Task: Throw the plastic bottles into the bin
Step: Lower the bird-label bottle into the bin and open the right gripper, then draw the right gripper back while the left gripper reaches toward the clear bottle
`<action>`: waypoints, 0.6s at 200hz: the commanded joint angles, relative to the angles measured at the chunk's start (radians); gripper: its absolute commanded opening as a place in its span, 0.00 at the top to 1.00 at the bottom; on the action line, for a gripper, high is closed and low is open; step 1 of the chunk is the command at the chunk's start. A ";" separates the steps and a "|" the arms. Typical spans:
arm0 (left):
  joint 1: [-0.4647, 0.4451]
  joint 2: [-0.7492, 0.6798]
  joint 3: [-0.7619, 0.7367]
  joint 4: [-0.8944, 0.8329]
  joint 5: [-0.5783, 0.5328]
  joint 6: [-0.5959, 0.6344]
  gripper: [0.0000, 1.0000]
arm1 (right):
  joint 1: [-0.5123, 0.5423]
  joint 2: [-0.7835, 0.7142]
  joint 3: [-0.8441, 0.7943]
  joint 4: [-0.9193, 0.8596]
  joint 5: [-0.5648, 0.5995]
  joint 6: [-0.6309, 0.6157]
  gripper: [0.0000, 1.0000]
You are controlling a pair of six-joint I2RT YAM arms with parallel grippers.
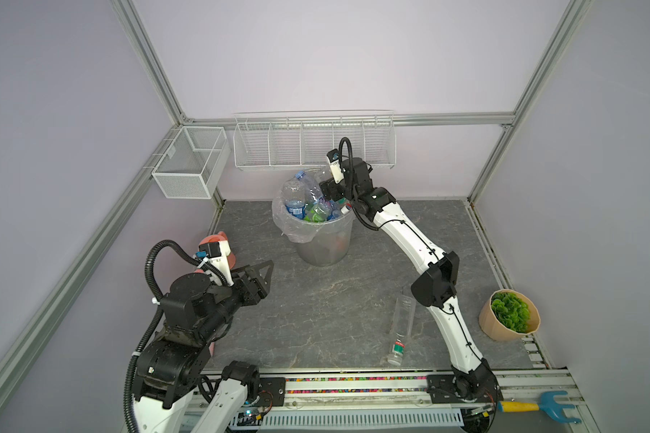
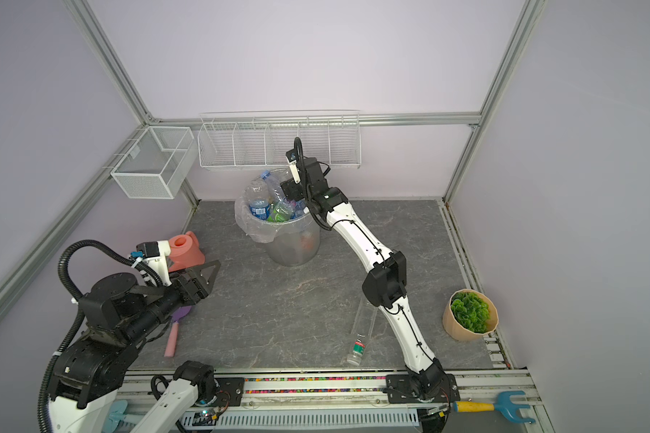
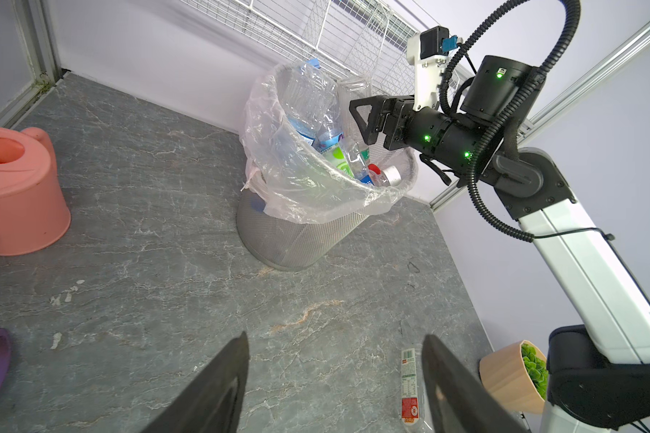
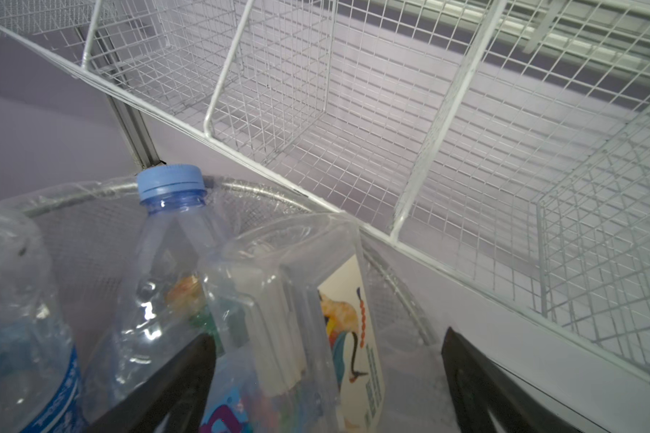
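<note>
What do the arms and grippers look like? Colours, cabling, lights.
The left arm and right arm have white links and black joints. Green LEDs dot the right wrist. Black corrugated conduit loops to wrist cameras on white brackets. The left gripper and right gripper are black, with open-frame triangular fingers.

Robot lab cell, aluminium frame point(image 1: 447, 119)

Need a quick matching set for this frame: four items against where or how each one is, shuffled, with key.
1. right gripper
2. left gripper
3. loose bottle
4. watering can

a. pink, on the left side
b. open, over the bin
c. lying flat on the table
d. open, empty, above the table

Pairs: 1-b, 2-d, 3-c, 4-a
</note>
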 commanded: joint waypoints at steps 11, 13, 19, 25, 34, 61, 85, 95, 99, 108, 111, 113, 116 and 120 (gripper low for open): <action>0.000 0.014 0.045 -0.013 0.001 0.002 0.28 | 0.035 -0.229 -0.092 0.090 -0.015 -0.020 0.02; -0.001 0.014 0.047 -0.013 0.002 0.001 0.28 | 0.036 -0.238 -0.103 0.097 -0.017 -0.019 0.02; -0.001 0.014 0.050 -0.013 0.003 0.003 0.28 | 0.042 -0.269 -0.136 0.111 -0.024 -0.017 0.01; -0.001 0.012 0.051 -0.014 0.003 0.005 0.28 | 0.047 -0.295 -0.168 0.127 -0.027 -0.012 0.00; 0.000 0.009 0.048 -0.016 0.009 0.006 0.28 | 0.055 -0.340 -0.211 0.140 -0.038 -0.009 0.01; -0.002 0.017 0.036 -0.018 0.060 0.008 0.26 | 0.074 -0.476 -0.325 0.130 -0.059 0.003 0.06; -0.002 0.019 0.032 -0.030 0.103 0.016 0.22 | 0.081 -0.642 -0.484 0.136 -0.065 0.040 0.12; -0.002 0.022 0.023 -0.030 0.117 0.015 0.21 | 0.082 -0.723 -0.573 0.153 -0.060 0.061 0.12; -0.002 0.022 0.019 -0.028 0.122 0.013 0.21 | 0.082 -0.758 -0.613 0.163 -0.056 0.069 0.12; -0.005 0.024 0.009 -0.019 0.136 0.005 0.21 | 0.083 -0.839 -0.711 0.196 -0.037 0.082 0.12; -0.005 0.025 0.006 -0.015 0.140 0.002 0.21 | 0.082 -0.866 -0.745 0.209 -0.026 0.090 0.12; -0.006 0.025 0.004 -0.013 0.142 0.001 0.21 | 0.082 -0.884 -0.767 0.217 -0.018 0.099 0.12; -0.009 0.025 0.002 -0.010 0.143 -0.002 0.21 | 0.082 -0.910 -0.800 0.227 -0.003 0.114 0.12; -0.012 0.026 0.000 -0.005 0.144 -0.005 0.21 | 0.080 -0.945 -0.835 0.239 0.017 0.137 0.12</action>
